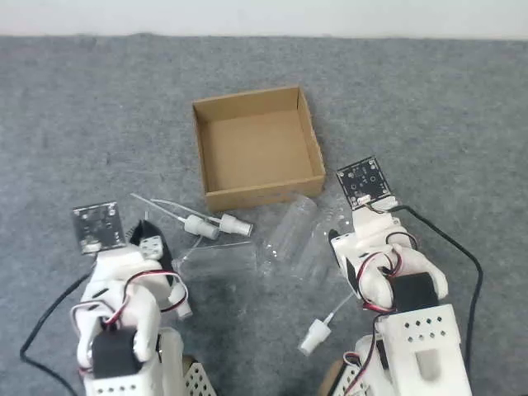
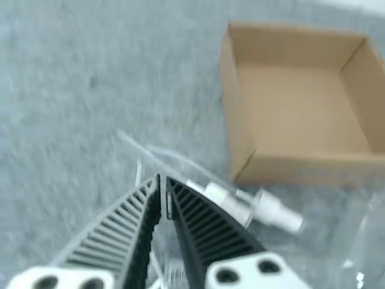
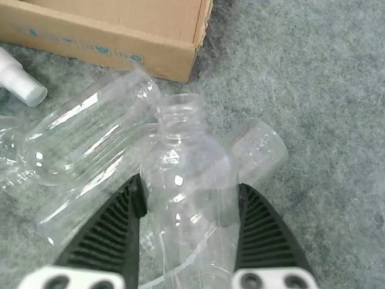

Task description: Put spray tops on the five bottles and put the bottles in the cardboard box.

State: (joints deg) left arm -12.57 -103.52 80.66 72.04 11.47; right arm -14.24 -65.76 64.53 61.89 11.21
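Grey carpet (image 1: 74,124) covers the whole work surface, and the cardboard box (image 1: 260,191) lies open ahead of both arms. The right gripper (image 3: 189,186) has its jaws closed on a clear bottle (image 3: 186,150). As far as I can judge, one pad presses each flank, and the uncapped neck points out past the fingertips toward the box. Two loose bottles (image 3: 90,135) lie on the carpet below and beyond the held one. The left gripper (image 2: 161,180) is closed to a thin slit with nothing clearly caught between its jaws. Two spray tops (image 2: 264,211) lie just past its tips, near the box's front wall, with their dip tubes trailing over the carpet. Another spray top (image 1: 313,337) lies behind the right gripper, beside that arm.

No bottle wears a top or sits in the box yet. The held bottle looks thin and slick, so a hard squeeze may buckle it, and a soft one may let it twist when a top is pressed in. It is already lifted clear of its neighbours. The dip tubes are thin and bendy and could easily miss the narrow neck. The left gripper, closed as it is, would only shove a top away rather than take it.
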